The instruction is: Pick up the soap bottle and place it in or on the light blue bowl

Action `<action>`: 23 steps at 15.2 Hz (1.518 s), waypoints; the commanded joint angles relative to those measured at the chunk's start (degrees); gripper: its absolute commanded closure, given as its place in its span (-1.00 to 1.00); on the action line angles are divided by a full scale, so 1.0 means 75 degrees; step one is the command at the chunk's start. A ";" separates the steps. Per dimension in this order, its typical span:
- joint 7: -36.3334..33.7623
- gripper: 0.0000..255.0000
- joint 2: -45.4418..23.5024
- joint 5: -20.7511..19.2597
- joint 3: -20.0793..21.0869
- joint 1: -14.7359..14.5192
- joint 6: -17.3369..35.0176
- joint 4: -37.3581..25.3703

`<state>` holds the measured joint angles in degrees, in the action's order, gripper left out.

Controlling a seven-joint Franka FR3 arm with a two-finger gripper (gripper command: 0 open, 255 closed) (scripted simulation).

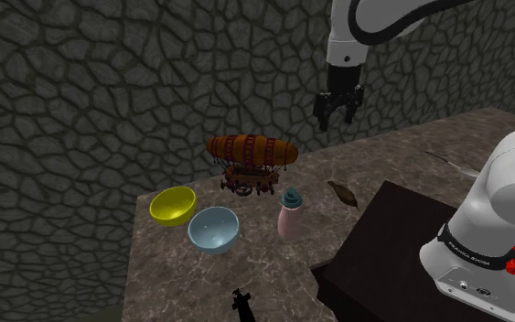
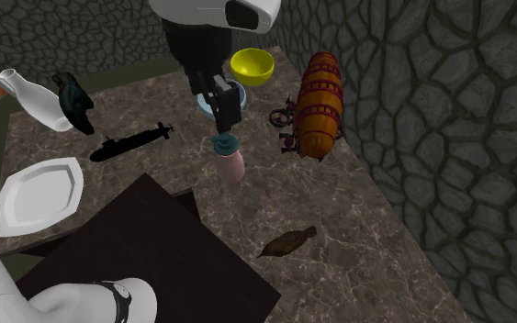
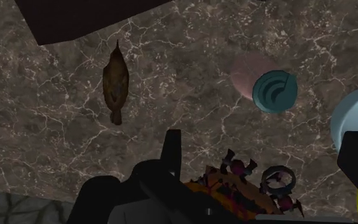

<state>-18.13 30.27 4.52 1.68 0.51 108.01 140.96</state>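
The soap bottle is pink with a teal cap and stands upright on the marble tabletop; it shows again as the soap bottle and from above as the soap bottle. Just to the shoulder view's left of it sits the light blue bowl, seen partly behind the hand as the bowl and at the wrist picture's edge as the bowl. My gripper hangs open and empty high above the table, up and to the shoulder view's right of the bottle; gripper, gripper.
A yellow bowl sits beside the blue one. A red-and-gold airship model stands behind the bowls. A brown bird figure lies near the dark stand. A black submarine and white plate lie further off.
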 commanded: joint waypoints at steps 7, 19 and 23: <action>-0.0711 -1.00 -0.2110 0.0293 0.0329 -0.0082 0.1650 -0.0062; -0.1604 -1.00 -0.5729 0.0553 0.0548 -0.0257 0.3518 -0.1220; -0.1745 -1.00 -0.6510 0.0604 0.0557 -0.0313 0.3849 -0.1560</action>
<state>-31.21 -17.43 8.97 5.89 -1.83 136.06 129.48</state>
